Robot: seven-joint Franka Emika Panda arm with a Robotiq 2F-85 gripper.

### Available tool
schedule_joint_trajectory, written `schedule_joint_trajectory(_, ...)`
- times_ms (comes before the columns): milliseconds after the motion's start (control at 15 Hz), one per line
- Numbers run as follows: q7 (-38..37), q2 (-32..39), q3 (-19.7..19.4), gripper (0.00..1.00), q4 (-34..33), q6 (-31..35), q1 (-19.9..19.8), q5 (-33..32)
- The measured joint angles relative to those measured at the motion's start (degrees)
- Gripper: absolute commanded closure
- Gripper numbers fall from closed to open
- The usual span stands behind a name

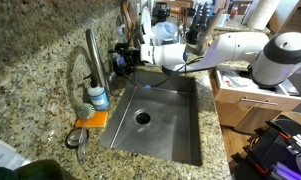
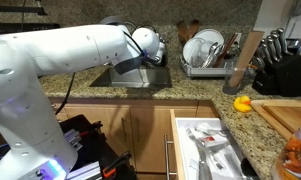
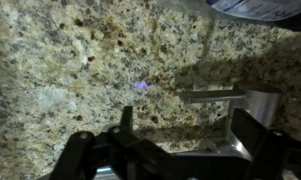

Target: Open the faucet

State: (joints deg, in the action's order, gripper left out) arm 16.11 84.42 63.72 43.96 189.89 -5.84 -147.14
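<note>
One faucet (image 1: 92,50) stands at the left of the frame in an exterior view, on the granite counter (image 1: 35,60) at the sink's left edge, its thick steel post upright and its shadow arching out to the left. Just below it sit a small bottle (image 1: 97,97) with a blue label and an orange sponge (image 1: 90,118). Right of the post, close beside it at about mid-height, is the dark gripper (image 1: 119,60) (whether it touches the steel cannot be told from here). The sink (image 1: 165,125) fills the middle of the frame, and the white arm (image 1: 230,48) reaches in from the upper right, above an open wooden drawer (image 1: 245,92). In the wrist view the two fingers (image 3: 252,138) rise from the bottom edge, spread wide with nothing between them, over speckled granite; a thin steel bar (image 3: 212,96) lies at middle right, running to a thicker steel piece. In an exterior view taken from the far side, the arm fills the left, with a dish rack (image 2: 205,55) and a knife block (image 2: 280,62) to its right.
</note>
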Motion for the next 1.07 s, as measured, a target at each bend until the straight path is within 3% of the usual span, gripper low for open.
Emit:
schedule_joint_trajectory(533, -1.16, -0.08, 2.94, 0.00, -2.55, 0.63, 0.77, 1.34)
schedule_joint_trajectory(1067, -5.67, -0.01, -1.73, 0.00, 0.19, 0.25, 0.95, 4.64)
